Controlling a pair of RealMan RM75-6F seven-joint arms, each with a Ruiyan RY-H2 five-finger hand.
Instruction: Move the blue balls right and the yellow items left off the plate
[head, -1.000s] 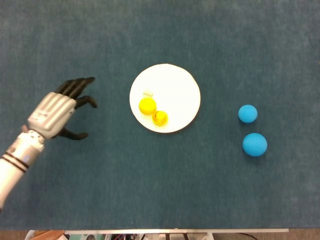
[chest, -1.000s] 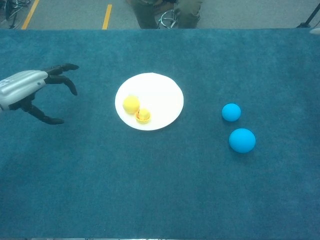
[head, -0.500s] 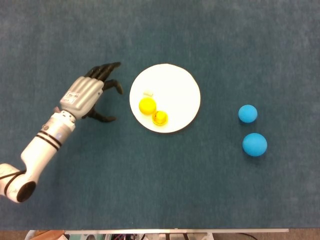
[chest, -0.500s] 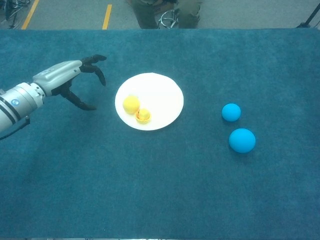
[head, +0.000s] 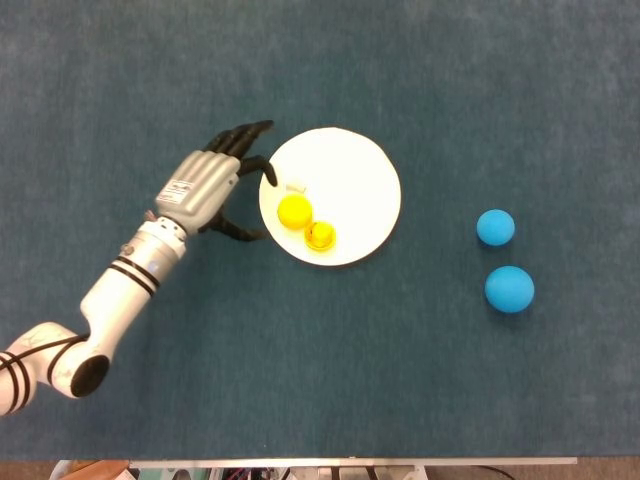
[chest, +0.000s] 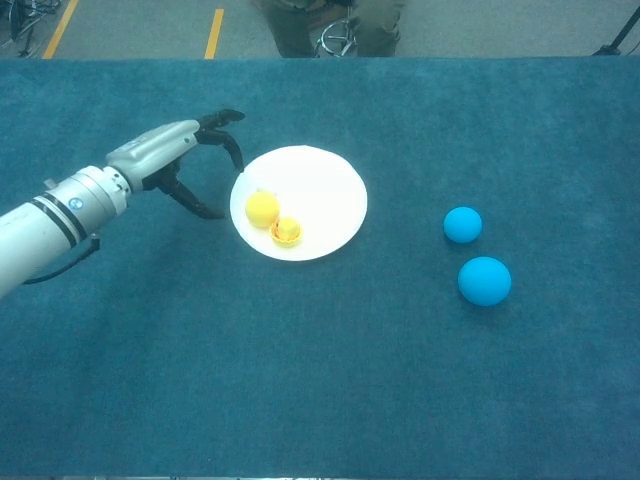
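Note:
A white plate (head: 350, 170) (chest: 325, 185) sits mid-table. On it lie a yellow ball (head: 294, 211) (chest: 262, 208), a smaller yellow-orange item (head: 320, 236) (chest: 286, 232) and a tiny white piece (head: 296, 186). Two blue balls rest on the cloth to the right: a small one (head: 495, 227) (chest: 462, 224) and a larger one (head: 509, 289) (chest: 484, 281). My left hand (head: 215, 187) (chest: 180, 160) hovers at the plate's left rim, fingers spread and empty, fingertips just short of the yellow ball. The right hand does not show.
Teal cloth covers the whole table. Beyond the far edge are a floor with yellow lines and a person's legs on a stool (chest: 335, 25).
My left hand has travelled right, from well left of the plate to its left rim. It stays open and empty. The balls and yellow items have not moved.

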